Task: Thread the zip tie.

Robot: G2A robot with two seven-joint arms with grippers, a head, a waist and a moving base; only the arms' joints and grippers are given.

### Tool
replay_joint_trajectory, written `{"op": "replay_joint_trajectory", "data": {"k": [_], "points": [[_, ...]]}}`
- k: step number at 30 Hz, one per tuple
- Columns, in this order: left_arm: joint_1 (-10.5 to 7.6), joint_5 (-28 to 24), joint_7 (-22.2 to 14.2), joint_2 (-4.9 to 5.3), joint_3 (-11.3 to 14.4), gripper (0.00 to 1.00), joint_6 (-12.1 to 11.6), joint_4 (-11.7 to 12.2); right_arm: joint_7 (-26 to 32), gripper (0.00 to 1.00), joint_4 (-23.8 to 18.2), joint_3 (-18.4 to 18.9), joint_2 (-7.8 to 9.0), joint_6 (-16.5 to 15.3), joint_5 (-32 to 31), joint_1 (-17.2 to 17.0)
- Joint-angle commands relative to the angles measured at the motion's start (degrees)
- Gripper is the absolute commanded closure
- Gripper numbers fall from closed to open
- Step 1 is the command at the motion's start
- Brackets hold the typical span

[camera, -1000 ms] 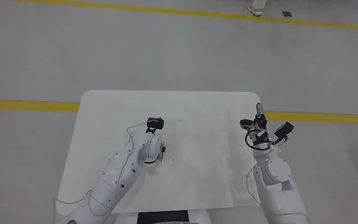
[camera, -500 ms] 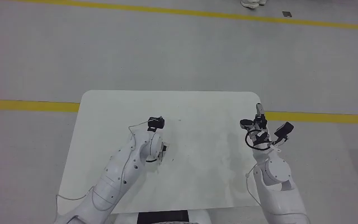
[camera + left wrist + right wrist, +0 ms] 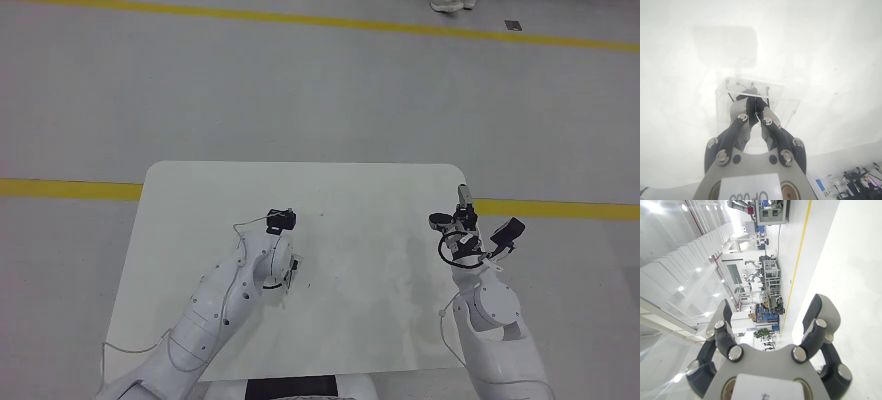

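Zip ties: thin black strands, the left gripper shut with its tips among them, whether it grips one unclear, in a small clear box on the table. Recommended: feed slowly, strand kept square to the opening. Right gripper is at the table's right edge, fingers apart. The slot cannot be made out.

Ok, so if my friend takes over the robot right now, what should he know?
Left gripper: shut, tips down in the small clear plastic box among thin black zip ties; whether it grips one is unclear.
Right gripper: open, empty, by the right edge of the white table.
Done: no threaded tie to see.
Left: lift one tie out, thread it.
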Motion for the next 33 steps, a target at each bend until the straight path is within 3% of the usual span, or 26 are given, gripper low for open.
{"op": "replay_joint_trajectory", "data": {"k": [1, 13, 17, 22, 33], "points": [[-0.01, 0.09, -0.05, -0.01, -0.07, 1.0, 0.0, -0.14, 0.0, 0.0, 0.0, 0.0, 0.0, 0.0, 0.0, 0.0], [1.84, 2.17, -1.89, 0.36, -1.5, 1.0, 0.0, -5.33, 0.0, 0.0, 0.0, 0.0, 0.0, 0.0, 0.0, 0.0], [1.94, 1.6, -1.02, 0.29, -1.65, 1.0, 0.0, -4.35, 0.0, 0.0, 0.0, 0.0, 0.0, 0.0, 0.0, 0.0], [1.19, 0.78, -0.45, 0.03, -0.95, 0.87, 0.0, -3.01, 0.0, 0.0, 0.0, 0.0, 0.0, 0.0, 0.0, 0.0], [-0.5, -0.24, 0.08, -0.32, -0.03, 0.9, 0.0, -0.2, 0.0, 0.0, 0.0, 0.0, 0.0, 0.0, 0.0, 0.0]]}}
